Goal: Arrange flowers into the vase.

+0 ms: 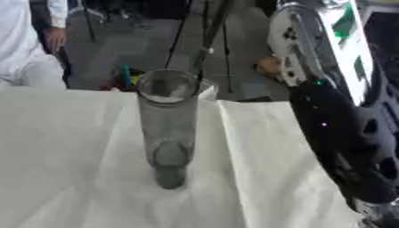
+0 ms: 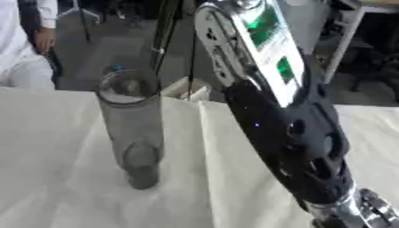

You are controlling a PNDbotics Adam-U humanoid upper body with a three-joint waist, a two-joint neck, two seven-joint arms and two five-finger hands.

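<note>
Empty glass vase (image 1: 168,129) upright on white cloth (image 1: 70,156), right arm (image 2: 288,133) close alongside, hand out of view; no flowers visible, next: fetch a stem.

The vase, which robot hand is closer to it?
The right, as far as I can see. Only the right arm shows, reaching up on the right of the clear vase and apart from it. Its hand is cut off at the top edge. The left hand isn't visible.
</note>
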